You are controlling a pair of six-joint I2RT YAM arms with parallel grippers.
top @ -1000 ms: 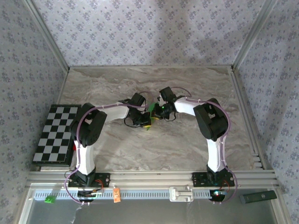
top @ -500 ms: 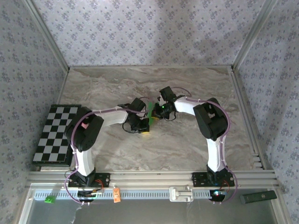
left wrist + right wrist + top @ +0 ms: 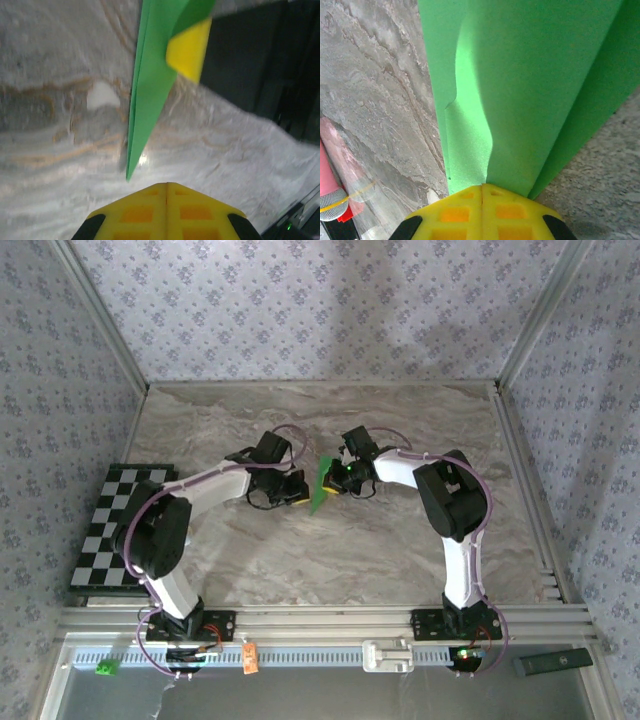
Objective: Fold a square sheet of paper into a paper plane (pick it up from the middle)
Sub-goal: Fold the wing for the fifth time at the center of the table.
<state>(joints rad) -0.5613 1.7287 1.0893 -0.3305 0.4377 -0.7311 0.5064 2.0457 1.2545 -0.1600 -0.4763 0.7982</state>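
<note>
Okay: right fingers [image 3: 455, 214] clamped shut on the paper plane [image 3: 319, 487], pinning it mid worktop [image 3: 400, 550], likely so the creases hold. Left fingers [image 3: 142, 216] shut too, empty, just short of its pointed tip, probably clear for the next press.

The left arm [image 3: 200, 485] swings out to its own left, and its elbow now hangs over the edge of the checkered board [image 3: 110, 530], where a second ago it stood beside it. The left gripper [image 3: 296, 500] draws back from the paper plane [image 3: 320, 488] (jaws closed, nothing between them). The green dart, half covered before, now shows as a full slim point.
</note>
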